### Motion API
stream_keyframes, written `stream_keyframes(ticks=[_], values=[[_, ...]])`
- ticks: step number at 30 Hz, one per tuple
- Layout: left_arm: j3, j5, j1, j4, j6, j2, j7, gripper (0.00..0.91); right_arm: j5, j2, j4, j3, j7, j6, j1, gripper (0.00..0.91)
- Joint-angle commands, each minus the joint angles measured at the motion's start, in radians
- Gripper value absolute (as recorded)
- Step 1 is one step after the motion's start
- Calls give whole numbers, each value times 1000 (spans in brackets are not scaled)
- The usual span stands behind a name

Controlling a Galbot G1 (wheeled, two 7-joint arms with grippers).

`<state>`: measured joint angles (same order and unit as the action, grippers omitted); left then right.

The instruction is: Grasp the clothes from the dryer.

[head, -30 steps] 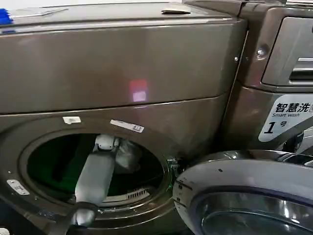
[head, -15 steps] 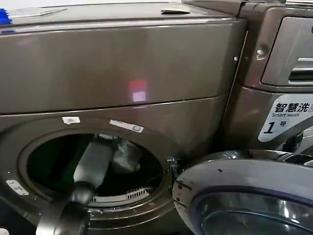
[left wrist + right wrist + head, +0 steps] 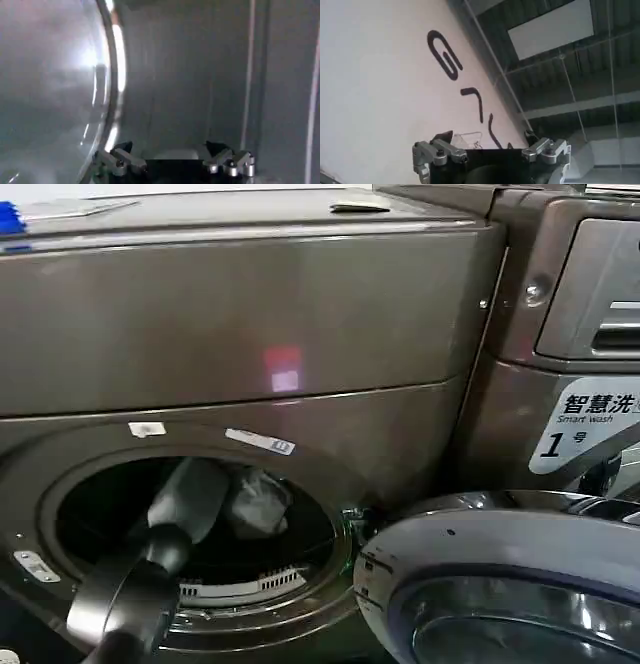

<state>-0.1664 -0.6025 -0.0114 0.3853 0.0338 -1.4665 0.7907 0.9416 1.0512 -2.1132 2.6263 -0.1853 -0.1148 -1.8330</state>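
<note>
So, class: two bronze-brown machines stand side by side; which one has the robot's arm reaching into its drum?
The dryer on the left: its round drum opening holds the left arm. The neighbouring machine carries the white "1" sticker.

L arm (image 3: 150, 569) slants up from lower left of head view, forearm reaching fwd, wrist end deep in shadow. L claw (image 3: 169, 148) has fingers spread wide, nothing between them. R claw (image 3: 490, 142) points upward, fingers also spread apart, empty.
</note>
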Motion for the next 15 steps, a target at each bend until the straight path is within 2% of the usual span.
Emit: stream_keyframes(ticks=[1,9,15], values=[[46,-286,-44,-61,-16,-1,41,907,-1,2,-2,-1,0,1,-1,907],[69,-366,-89,-132,-6,-12,75,907,-4,4,-4,1,-3,0,-2,907],[129,-353,-117,-150,2,-13,97,907,-7,8,-16,-5,-5,-1,0,907]])
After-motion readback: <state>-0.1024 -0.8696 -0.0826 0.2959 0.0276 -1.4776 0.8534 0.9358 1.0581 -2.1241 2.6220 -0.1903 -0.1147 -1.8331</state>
